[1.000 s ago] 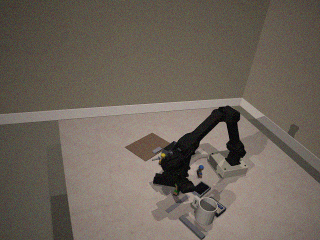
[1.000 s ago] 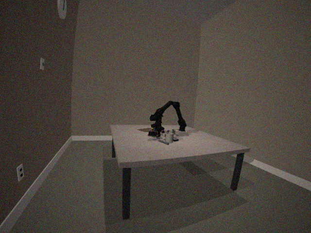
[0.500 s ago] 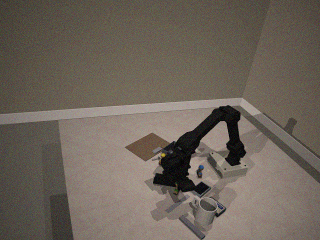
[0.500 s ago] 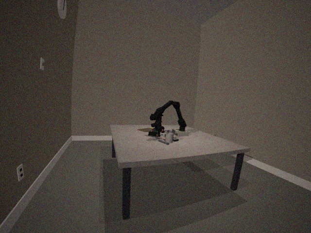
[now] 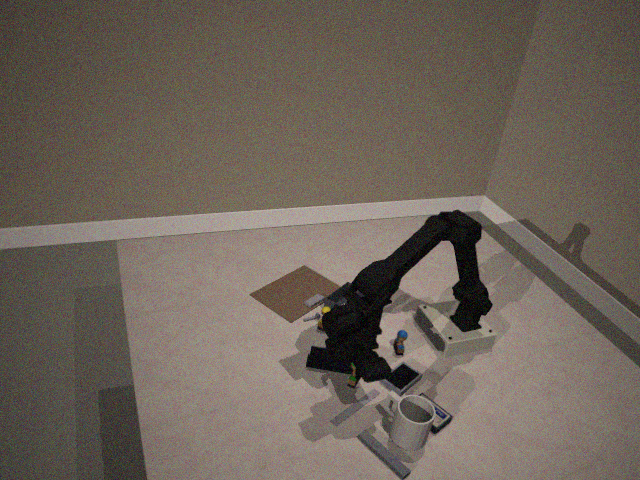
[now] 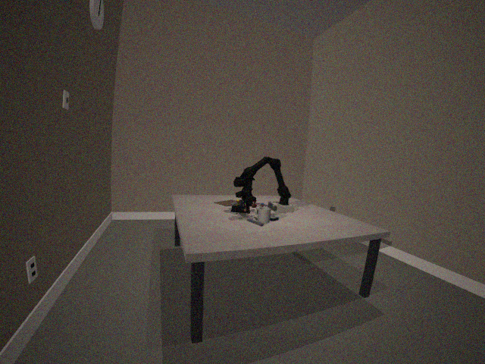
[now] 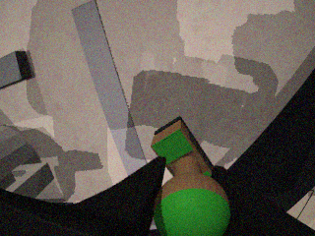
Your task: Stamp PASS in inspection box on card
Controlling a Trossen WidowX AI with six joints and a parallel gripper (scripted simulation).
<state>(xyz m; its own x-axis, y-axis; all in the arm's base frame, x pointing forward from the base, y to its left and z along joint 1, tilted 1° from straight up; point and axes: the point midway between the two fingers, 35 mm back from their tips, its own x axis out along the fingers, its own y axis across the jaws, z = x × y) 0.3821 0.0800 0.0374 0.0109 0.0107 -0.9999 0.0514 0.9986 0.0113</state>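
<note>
My gripper (image 5: 352,367) (image 7: 191,164) is shut on the green-topped stamp (image 5: 352,381) (image 7: 192,211), which has a brown body and a green patch on its block. The stamp is low over the bench; its exact height is unclear. The dark ink pad (image 5: 403,377) lies right of the gripper in the top view. A blue-topped stamp (image 5: 400,342) stands behind the pad, and a yellow-topped one (image 5: 325,310) is partly hidden behind the arm. I cannot make out the card's inspection box or the stamp's lettering.
A white mug (image 5: 410,431) stands in front of the pad, beside a small dark-edged box (image 5: 440,414). A flat grey strip (image 5: 348,411) (image 7: 100,74) and a thicker grey bar (image 5: 383,454) lie near it. A brown mat (image 5: 279,296) lies at the back left.
</note>
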